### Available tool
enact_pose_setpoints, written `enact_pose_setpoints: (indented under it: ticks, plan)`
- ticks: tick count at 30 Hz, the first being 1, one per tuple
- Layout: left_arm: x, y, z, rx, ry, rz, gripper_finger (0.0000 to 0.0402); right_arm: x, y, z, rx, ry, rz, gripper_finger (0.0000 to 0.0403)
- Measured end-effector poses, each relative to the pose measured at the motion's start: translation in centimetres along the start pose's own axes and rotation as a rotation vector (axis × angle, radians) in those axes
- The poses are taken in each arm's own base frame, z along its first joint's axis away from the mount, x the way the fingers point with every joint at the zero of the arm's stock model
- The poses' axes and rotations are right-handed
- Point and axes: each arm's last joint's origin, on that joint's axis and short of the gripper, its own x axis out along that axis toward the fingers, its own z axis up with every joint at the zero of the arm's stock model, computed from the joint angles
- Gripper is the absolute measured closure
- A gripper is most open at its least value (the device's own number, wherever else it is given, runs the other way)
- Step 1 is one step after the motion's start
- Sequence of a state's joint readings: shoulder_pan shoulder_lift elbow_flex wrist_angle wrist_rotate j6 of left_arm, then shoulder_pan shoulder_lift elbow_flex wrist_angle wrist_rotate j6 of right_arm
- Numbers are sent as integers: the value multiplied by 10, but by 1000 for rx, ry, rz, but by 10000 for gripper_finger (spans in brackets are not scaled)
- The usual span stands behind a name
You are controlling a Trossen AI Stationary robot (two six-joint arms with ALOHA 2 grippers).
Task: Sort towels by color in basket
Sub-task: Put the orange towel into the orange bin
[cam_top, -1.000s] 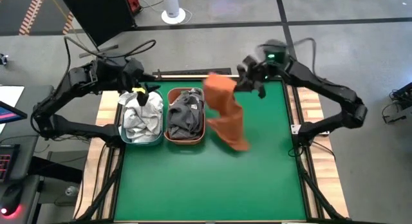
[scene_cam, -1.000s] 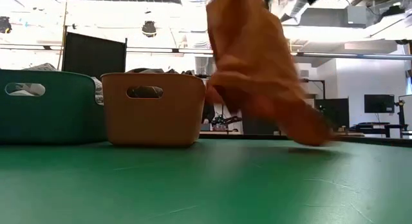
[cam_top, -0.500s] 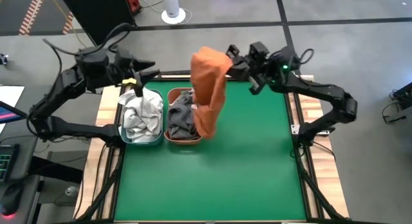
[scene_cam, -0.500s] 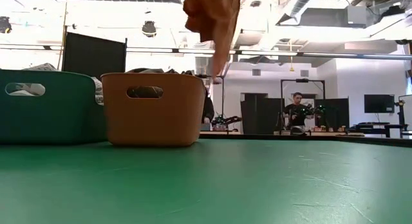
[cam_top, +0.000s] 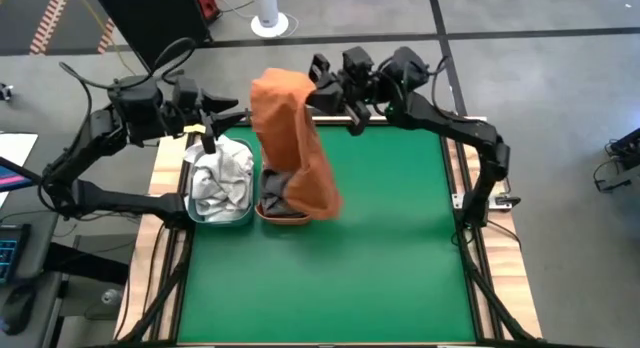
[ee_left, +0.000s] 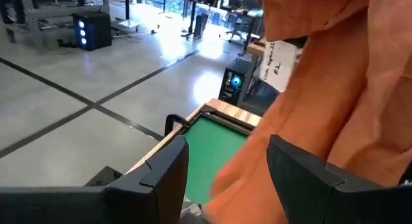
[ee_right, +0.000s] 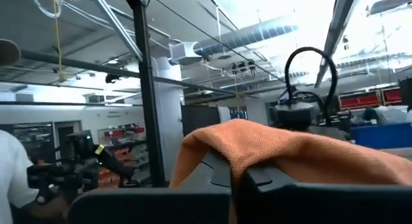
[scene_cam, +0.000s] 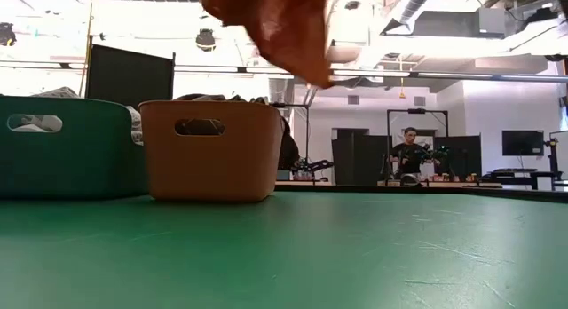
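Green felt covers the table (cam_top: 400, 258), and two small baskets sit side by side near its far left edge: a teal basket (cam_top: 193, 210) heaped with white towels (cam_top: 222, 178), and right of it a tan basket (scene_cam: 211, 149) holding dark grey towels (cam_top: 278, 193). Above the tan one hangs the rust orange towel (cam_top: 292, 138), pinched at its top fold by the right gripper (cam_top: 328, 76), whose fingers (ee_right: 254, 176) are clamped tight on the cloth. That arm reaches across from the right so the towel drapes down over the grey pile, its lower end clear of the felt in the low view. I'd guess it is being carried over for dropping, though no orange basket shows. Just left, the left gripper (cam_top: 205, 120) hovers over the teal basket with jaws parted and nothing between them, the orange cloth close beyond its fingers (ee_left: 164, 172), perhaps waiting to help.
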State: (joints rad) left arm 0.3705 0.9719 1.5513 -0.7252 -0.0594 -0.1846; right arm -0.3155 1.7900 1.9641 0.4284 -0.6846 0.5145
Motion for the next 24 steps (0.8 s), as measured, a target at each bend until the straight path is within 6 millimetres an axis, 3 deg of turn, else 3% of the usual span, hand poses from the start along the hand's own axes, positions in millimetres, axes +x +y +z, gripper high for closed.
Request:
enact_pose_setpoints:
  ticks: [7, 19, 24]
  plan:
    - [-15, 1, 2, -25, -33, -4, 200, 4, -17, -6, -56, 66, -105, 386]
    - [-20, 1, 1, -31, -35, 2, 200, -18, -39, -48, -84, 484, -499, 386]
    - [-20, 1, 1, -24, -28, 3, 200, -23, -41, -54, -75, 549, -589, 385]
